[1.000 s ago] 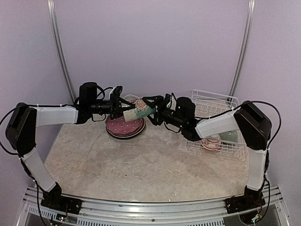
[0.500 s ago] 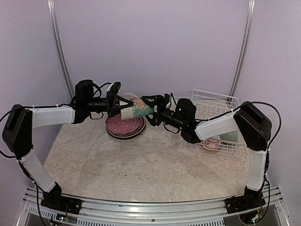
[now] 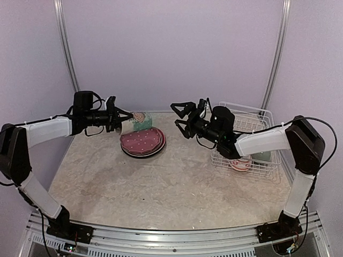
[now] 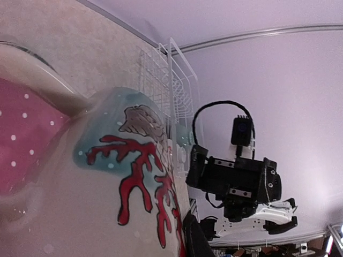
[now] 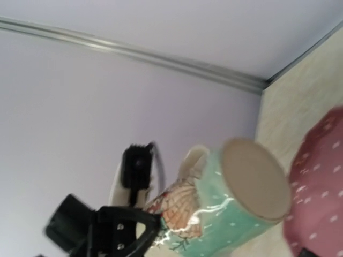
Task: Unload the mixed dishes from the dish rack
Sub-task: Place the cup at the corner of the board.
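My left gripper point(image 3: 123, 121) is shut on the rim end of the tall cream patterned mug point(image 3: 139, 121) and holds it on its side above the back left of the stacked plates point(image 3: 143, 141), whose top one is pink with white dots. The mug fills the left wrist view point(image 4: 107, 182), and the right wrist view shows its base point(image 5: 236, 203). My right gripper point(image 3: 185, 116) is open and empty, a clear gap to the right of the mug, to the left of the white wire dish rack point(image 3: 246, 119). In the rack lie a white-pink bowl point(image 3: 240, 163) and a mint green bowl point(image 3: 262, 156).
The dish rack stands at the back right, close to the wall. The plate stack sits at the back middle-left. My right forearm lies over the rack's near left side. The purple back wall and two metal poles close off the far side.
Both grippers held the mug before. My right gripper has let go, opened and drawn back right toward the rack. My left gripper has carried the mug to the left.
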You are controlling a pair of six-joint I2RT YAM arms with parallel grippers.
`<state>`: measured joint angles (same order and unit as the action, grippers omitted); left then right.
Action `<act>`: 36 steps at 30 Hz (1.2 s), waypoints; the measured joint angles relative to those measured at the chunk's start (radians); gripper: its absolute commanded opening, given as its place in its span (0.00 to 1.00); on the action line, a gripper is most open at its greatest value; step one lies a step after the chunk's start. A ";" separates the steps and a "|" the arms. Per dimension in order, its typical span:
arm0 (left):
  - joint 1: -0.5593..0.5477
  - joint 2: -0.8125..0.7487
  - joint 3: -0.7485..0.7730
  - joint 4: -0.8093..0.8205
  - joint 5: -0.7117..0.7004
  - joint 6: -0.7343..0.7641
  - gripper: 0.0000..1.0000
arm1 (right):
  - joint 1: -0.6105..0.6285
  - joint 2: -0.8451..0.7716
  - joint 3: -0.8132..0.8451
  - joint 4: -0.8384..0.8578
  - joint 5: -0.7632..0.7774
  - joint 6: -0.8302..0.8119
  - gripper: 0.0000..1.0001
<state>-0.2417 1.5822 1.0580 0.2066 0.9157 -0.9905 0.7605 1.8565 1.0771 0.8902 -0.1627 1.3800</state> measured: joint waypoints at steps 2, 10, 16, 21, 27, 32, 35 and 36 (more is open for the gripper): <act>0.001 -0.026 0.042 -0.169 -0.109 0.066 0.00 | -0.001 -0.036 0.017 -0.095 0.027 -0.058 1.00; 0.027 -0.082 0.237 -0.666 -0.597 0.225 0.00 | -0.002 -0.125 0.185 -0.546 0.172 -0.314 1.00; 0.050 0.002 0.380 -0.925 -0.796 0.264 0.00 | -0.002 -0.157 0.259 -0.784 0.275 -0.435 1.00; 0.050 0.146 0.493 -1.047 -0.855 0.296 0.00 | 0.002 -0.157 0.353 -0.985 0.364 -0.525 1.00; 0.050 0.264 0.541 -1.143 -0.848 0.324 0.00 | 0.009 -0.158 0.455 -1.164 0.471 -0.599 1.00; 0.056 0.323 0.579 -1.188 -0.840 0.343 0.00 | 0.012 -0.170 0.457 -1.238 0.526 -0.628 1.00; 0.062 0.350 0.602 -1.197 -0.837 0.350 0.00 | 0.012 -0.176 0.456 -1.252 0.542 -0.636 1.00; 0.063 0.356 0.605 -1.197 -0.834 0.352 0.00 | 0.013 -0.179 0.456 -1.257 0.547 -0.638 1.00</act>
<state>-0.1783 1.9385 1.6630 -0.9901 0.0822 -0.6384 0.7731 1.6779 1.5330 -0.3668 0.3840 0.7422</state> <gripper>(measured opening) 0.098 0.997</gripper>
